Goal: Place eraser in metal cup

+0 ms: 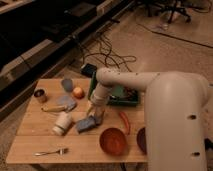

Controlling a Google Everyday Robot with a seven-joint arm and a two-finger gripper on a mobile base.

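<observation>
It looks like the grasp step: the gripper [96,115], jaws half open, sits low at the eraser [85,124]; next it must close, lift, and reach the metal cup [40,95].

on the wooden table [35,131], an orange bowl [113,140], a fork [51,151], a red chili [124,121], a white cylinder [62,123]

We're in a robotics lab here: a white robot arm [135,80] dips its end effector [96,112] over the middle of a wooden tabletop [30,135], cables [107,52] sprawl across the hard speckled floor [165,45], and an office chair [175,10] stands behind.
</observation>
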